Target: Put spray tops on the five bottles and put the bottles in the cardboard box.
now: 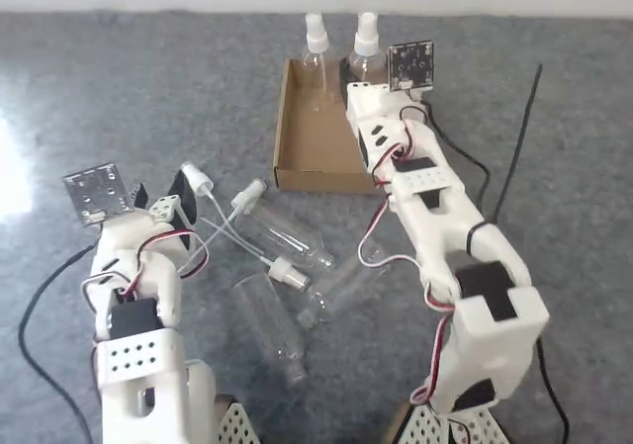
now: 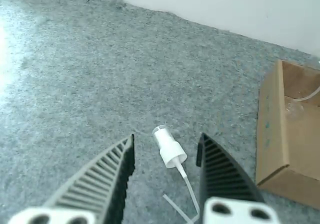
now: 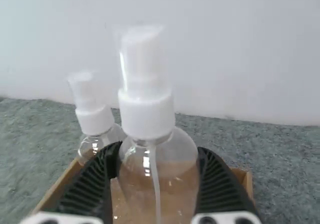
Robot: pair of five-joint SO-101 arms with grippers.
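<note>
Two clear bottles with white spray tops are upright at the far end of the cardboard box (image 1: 297,142). My right gripper (image 3: 157,164) is shut on the right-hand bottle (image 3: 157,176), with a finger against each side of its body; the other bottle (image 3: 95,129) stands just beside it. In the high view the right gripper (image 1: 362,86) is over the box's far right corner. My left gripper (image 2: 166,140) is open and low over the carpet, and a loose spray top (image 2: 167,149) with its tube lies beyond its fingertips, untouched. In the high view this spray top (image 1: 196,179) lies just to the right of the left gripper (image 1: 181,197).
Three open bottles lie on the carpet between the arms (image 1: 292,238) (image 1: 269,317) (image 1: 341,284). Two more spray tops (image 1: 249,196) (image 1: 288,271) lie among them with their tubes crossing. A black cable (image 1: 514,157) runs to the right of the right arm.
</note>
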